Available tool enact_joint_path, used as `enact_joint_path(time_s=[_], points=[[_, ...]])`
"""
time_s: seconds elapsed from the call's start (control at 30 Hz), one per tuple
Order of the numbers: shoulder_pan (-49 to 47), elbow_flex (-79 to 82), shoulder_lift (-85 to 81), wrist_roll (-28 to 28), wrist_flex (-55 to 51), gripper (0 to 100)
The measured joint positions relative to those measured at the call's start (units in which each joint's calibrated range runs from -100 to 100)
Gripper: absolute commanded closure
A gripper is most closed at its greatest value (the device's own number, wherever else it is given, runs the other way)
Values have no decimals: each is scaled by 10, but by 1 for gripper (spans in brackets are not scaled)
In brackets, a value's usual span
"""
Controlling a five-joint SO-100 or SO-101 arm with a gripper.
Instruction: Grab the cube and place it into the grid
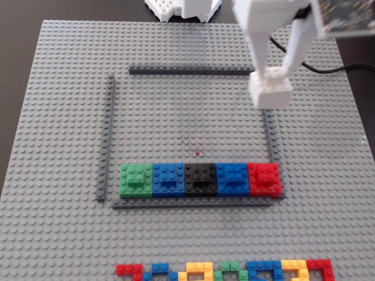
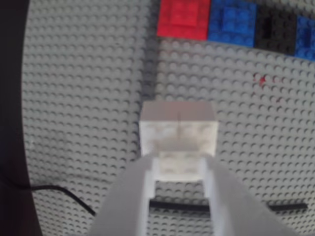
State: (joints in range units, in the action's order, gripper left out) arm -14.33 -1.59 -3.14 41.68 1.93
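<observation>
In the fixed view the grid [image 1: 109, 134] is a square of grey studded baseplate [image 1: 53, 117] framed by thin dark strips, on the surface. Along its lower edge, inside the frame, runs a row of blocks touching side by side: green [image 1: 135, 179], blue [image 1: 168, 178], black [image 1: 200, 178], a second blue [image 1: 232, 178] and red [image 1: 264, 178]. Below, at the picture's bottom edge, lies a line of small multicoloured bricks [image 1: 225, 271]. At the upper right corner of the frame the white tool [image 1: 270, 82] pinches the cube [image 1: 272, 93], which is over the right-hand strip [image 1: 268, 137]; whether it touches cannot be told. In the wrist view the cube [image 2: 178, 132] sits between the two fingers [image 2: 140, 196], just right of that strip [image 2: 149, 73], with the red block [image 2: 183, 18] beyond.
</observation>
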Motion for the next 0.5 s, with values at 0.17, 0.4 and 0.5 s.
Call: enact_joint_path(time_s=[0.17, 0.4, 0.5], points=[[11, 25, 0, 5, 19, 95], [12, 25, 45, 5, 34, 96], [12, 25, 69, 5, 40, 96]])
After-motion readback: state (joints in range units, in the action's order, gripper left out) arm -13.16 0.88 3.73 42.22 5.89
